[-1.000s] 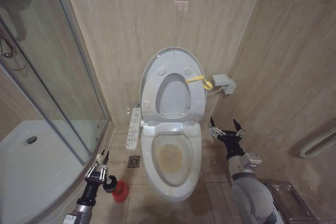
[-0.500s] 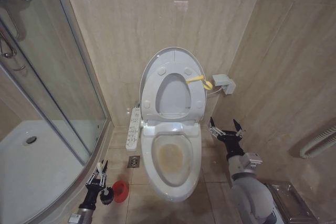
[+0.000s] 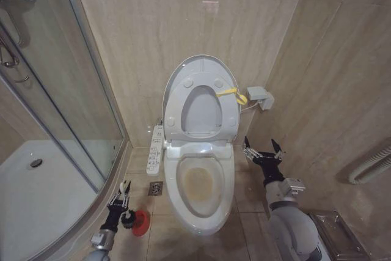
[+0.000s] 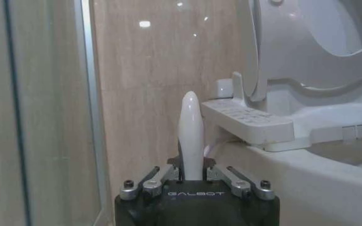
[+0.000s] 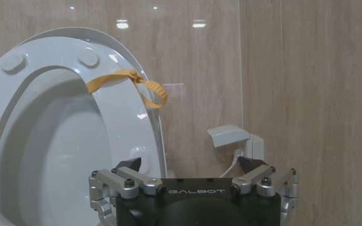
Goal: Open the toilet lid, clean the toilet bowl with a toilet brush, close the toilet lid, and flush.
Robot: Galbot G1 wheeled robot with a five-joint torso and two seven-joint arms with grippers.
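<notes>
Toilet lid [image 3: 197, 68] is raised, leaned back against the tiled wall [image 3: 153, 22]; round bumpers on its inner face are seen. The seat ring [image 3: 201, 111] is raised with it, and a yellow strap [image 3: 232, 94] is looped at the seat's right edge. Toilet bowl [image 3: 200, 184] is exposed below, with a yellowish-brown stain seen on its inner surface.

Left hand [image 3: 124, 191] is held low at the floor, left of the bowl's pedestal and beside the shower enclosure glass [image 3: 73, 108]. It is pinched on the toilet brush [image 4: 191, 136]: in the left wrist view the white handle is seen clamped between the fingers [image 4: 158, 179], standing up out of the grip. In the head view the dark bristle head is seen just below the hand, touching or just beside the red cup holder [image 3: 140, 222] — which one cannot be told.

Right hand [image 3: 263, 150] is held to the right of the bowl, near the side wall, fingers spread, nothing gripped. A control panel [image 3: 156, 149] is mounted on the bowl's left side. A grey wall box [image 3: 260, 97] is seen right of the lid.
</notes>
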